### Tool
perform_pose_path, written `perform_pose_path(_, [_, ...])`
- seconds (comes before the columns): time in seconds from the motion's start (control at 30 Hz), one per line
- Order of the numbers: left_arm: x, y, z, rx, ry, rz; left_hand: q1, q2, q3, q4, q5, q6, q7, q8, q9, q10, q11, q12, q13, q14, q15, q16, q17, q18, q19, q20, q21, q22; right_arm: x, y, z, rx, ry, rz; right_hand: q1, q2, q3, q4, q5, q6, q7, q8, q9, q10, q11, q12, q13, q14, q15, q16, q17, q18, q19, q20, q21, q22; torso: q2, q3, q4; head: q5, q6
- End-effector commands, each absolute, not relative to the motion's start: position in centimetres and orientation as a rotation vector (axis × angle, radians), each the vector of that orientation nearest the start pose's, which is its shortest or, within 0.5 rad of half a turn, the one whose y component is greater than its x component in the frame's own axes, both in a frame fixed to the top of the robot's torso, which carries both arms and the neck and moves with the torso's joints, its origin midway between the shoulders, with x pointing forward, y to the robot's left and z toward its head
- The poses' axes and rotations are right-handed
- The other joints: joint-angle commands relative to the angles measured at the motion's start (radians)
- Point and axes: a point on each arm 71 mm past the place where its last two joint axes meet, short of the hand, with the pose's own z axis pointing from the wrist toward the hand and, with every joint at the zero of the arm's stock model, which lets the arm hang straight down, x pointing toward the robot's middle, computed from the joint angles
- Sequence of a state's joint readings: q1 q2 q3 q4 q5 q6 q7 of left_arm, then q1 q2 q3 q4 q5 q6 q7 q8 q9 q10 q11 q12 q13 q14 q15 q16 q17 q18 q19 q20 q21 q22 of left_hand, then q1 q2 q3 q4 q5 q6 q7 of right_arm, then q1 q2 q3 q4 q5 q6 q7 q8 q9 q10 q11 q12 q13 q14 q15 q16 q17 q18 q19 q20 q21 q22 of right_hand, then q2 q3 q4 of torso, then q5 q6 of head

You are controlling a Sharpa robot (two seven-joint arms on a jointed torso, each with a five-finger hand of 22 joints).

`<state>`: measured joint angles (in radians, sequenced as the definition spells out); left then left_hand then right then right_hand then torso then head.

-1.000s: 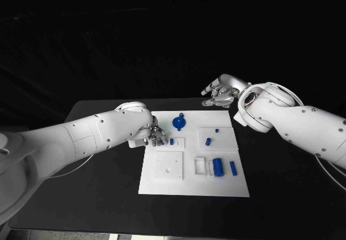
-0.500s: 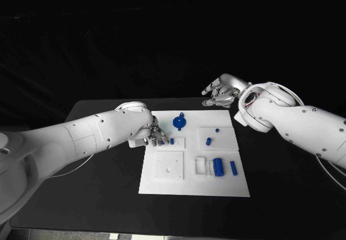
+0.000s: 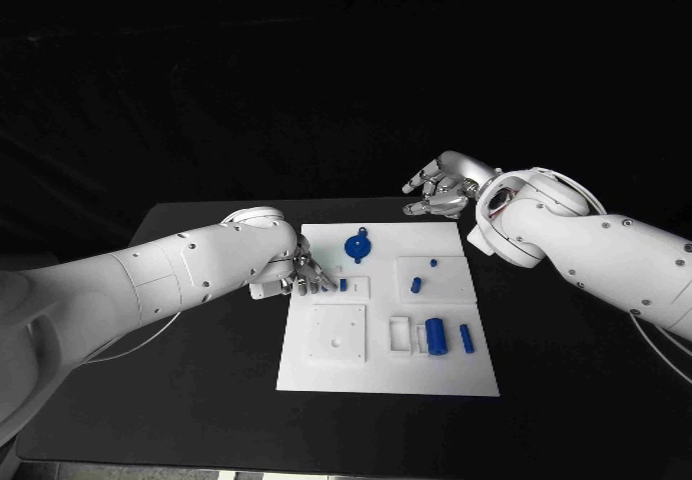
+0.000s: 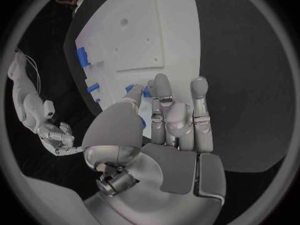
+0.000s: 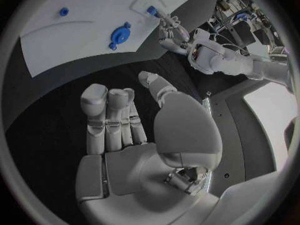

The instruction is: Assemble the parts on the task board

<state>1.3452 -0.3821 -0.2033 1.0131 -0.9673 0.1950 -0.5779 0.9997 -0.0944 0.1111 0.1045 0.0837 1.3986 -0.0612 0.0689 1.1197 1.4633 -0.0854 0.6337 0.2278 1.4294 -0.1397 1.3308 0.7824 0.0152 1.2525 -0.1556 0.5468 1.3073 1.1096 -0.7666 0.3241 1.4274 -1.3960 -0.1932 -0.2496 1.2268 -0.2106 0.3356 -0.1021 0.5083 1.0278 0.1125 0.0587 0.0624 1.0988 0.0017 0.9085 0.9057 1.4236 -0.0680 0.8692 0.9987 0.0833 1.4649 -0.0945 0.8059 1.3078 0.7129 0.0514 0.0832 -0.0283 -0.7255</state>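
The white task board [image 3: 378,368] lies mid-table. At its left edge my left hand [image 3: 306,275] pinches a small blue bar [image 3: 343,285] over a square recess. The left wrist view shows this bar [image 4: 139,90] between the thumb and a finger of the left hand [image 4: 167,122], with the other fingers straight. My right hand [image 3: 444,188] hovers past the board's far edge holding nothing, its fingers extended in the right wrist view [image 5: 125,125]. A round blue piece with lugs [image 3: 358,243] sits near the far edge.
On the board's right half are a small blue peg [image 3: 415,284], a blue stud [image 3: 431,262], a thick blue cylinder [image 3: 436,333] and a slim blue bar [image 3: 466,337]. A square plate with holes [image 3: 338,332] lies nearer me. Black table surrounds the board.
My left arm has shifted slightly and its hand sits at about the same height at the board's left edge, still with the blue bar. The right hand has barely moved.
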Motion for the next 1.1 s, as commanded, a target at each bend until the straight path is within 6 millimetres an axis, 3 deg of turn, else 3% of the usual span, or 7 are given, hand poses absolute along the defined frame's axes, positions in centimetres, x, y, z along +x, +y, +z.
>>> perform_pose_path(0.03, [55.7, 13.0, -22.1, -0.192, 2.360, -0.272, 0.015, -0.023, -0.027, 0.044, -0.021, 0.004, 0.001, -0.001, -0.002, 0.051, -0.002, -0.008, -0.002, -0.001, -0.004, -0.006, -0.003, -0.004, 0.004, 0.001, -0.006, 0.018, 53.1, -21.3, -11.6, 0.154, 1.608, 0.637, -0.011, 0.003, 0.005, 0.000, 0.005, 0.006, -0.001, 0.003, 0.000, -0.003, 0.001, -0.001, -0.001, -0.010, 0.000, -0.004, -0.001, 0.010, 0.017, 0.008, -0.006, 0.094, -0.001, -0.0014, 0.0009, 0.000, 0.002])
perform_pose_path(0.47, [55.8, 13.4, -20.5, -0.302, 2.323, -0.411, 0.037, -0.056, -0.087, 0.115, -0.034, -0.023, 0.011, -0.003, -0.019, 0.050, 0.004, -0.041, -0.014, -0.021, -0.005, -0.033, -0.048, -0.012, -0.007, -0.005, -0.018, 0.016, 53.2, -21.5, -12.1, 0.165, 1.616, 0.638, -0.012, 0.001, 0.000, 0.003, 0.006, 0.000, 0.000, 0.003, 0.000, -0.004, 0.002, -0.001, -0.002, -0.010, 0.000, -0.006, -0.002, 0.011, 0.017, 0.008, -0.010, 0.094, -0.001, -0.0008, 0.0016, 0.005, 0.007])
perform_pose_path(0.6, [55.9, 14.0, -20.0, -0.335, 2.299, -0.440, 0.056, -0.020, -0.080, 0.086, -0.030, -0.072, 0.027, -0.003, -0.045, 0.039, 0.014, -0.074, -0.023, -0.054, -0.001, -0.083, -0.137, -0.014, -0.018, -0.003, -0.030, 0.012, 53.2, -21.6, -12.2, 0.169, 1.618, 0.639, -0.011, 0.003, -0.004, 0.005, 0.002, -0.001, 0.000, 0.004, 0.001, -0.006, 0.002, -0.004, -0.004, -0.013, 0.001, -0.010, -0.005, 0.011, 0.015, 0.009, -0.016, 0.092, -0.001, -0.0002, 0.0011, 0.004, 0.012])
perform_pose_path(0.73, [56.2, 14.4, -19.0, -0.382, 2.217, -0.563, 0.159, 0.092, -0.083, -0.062, 0.105, -0.215, 0.068, -0.003, -0.270, -0.062, 0.036, -0.182, -0.049, -0.132, 0.033, -0.182, -0.242, -0.015, -0.070, 0.026, -0.101, -0.018, 53.2, -21.9, -12.3, 0.177, 1.616, 0.639, -0.008, 0.003, -0.002, 0.007, -0.004, 0.002, -0.001, 0.003, 0.000, -0.002, 0.001, -0.028, -0.031, -0.021, 0.001, -0.033, -0.024, 0.014, 0.011, 0.009, -0.048, 0.086, -0.001, 0.0000, 0.0004, -0.002, 0.020])
perform_pose_path(0.87, [56.5, 13.9, -17.7, -0.371, 2.085, -0.769, 0.326, 0.142, -0.010, -0.179, 0.124, -0.339, 0.140, -0.008, -0.475, -0.211, 0.103, -0.321, -0.126, -0.256, 0.091, -0.315, -0.321, -0.008, -0.143, 0.072, -0.191, -0.071, 53.3, -22.1, -12.3, 0.189, 1.603, 0.646, -0.006, 0.001, 0.017, 0.006, -0.008, 0.009, -0.002, 0.003, 0.000, 0.006, -0.002, -0.101, -0.111, -0.033, 0.000, -0.050, -0.036, 0.016, 0.003, 0.008, -0.097, 0.076, -0.001, 0.0002, -0.0001, -0.007, 0.028])
perform_pose_path(1.0, [56.9, 12.8, -15.8, -0.263, 1.828, -0.949, 0.376, 0.124, 0.035, -0.280, 0.130, -0.305, 0.163, -0.004, -0.736, -0.208, 0.122, -0.428, -0.166, -0.258, 0.113, -0.427, -0.414, 0.025, -0.155, 0.104, -0.245, -0.099, 53.4, -22.3, -12.2, 0.209, 1.579, 0.659, -0.007, -0.005, 0.050, 0.005, -0.018, 0.018, -0.003, 0.004, 0.001, 0.052, -0.002, -0.272, -0.310, -0.036, -0.001, -0.082, -0.076, 0.023, -0.006, 0.007, -0.237, 0.036, 0.001, 0.0010, -0.0014, -0.008, 0.036])
perform_pose_path(1.1, [57.0, 12.2, -15.1, -0.177, 1.715, -0.976, 0.388, 0.117, 0.045, -0.318, 0.122, -0.310, 0.174, -0.007, -0.836, -0.222, 0.140, -0.497, -0.167, -0.255, 0.122, -0.447, -0.437, 0.037, -0.158, 0.110, -0.247, -0.084, 53.5, -22.4, -12.2, 0.226, 1.562, 0.671, -0.006, -0.001, 0.071, 0.004, -0.029, 0.021, -0.004, 0.001, -0.001, 0.092, 0.000, -0.383, -0.438, -0.033, 0.000, -0.092, -0.099, 0.025, -0.001, 0.006, -0.282, 0.023, 0.001, 0.0018, -0.0033, -0.009, 0.042])
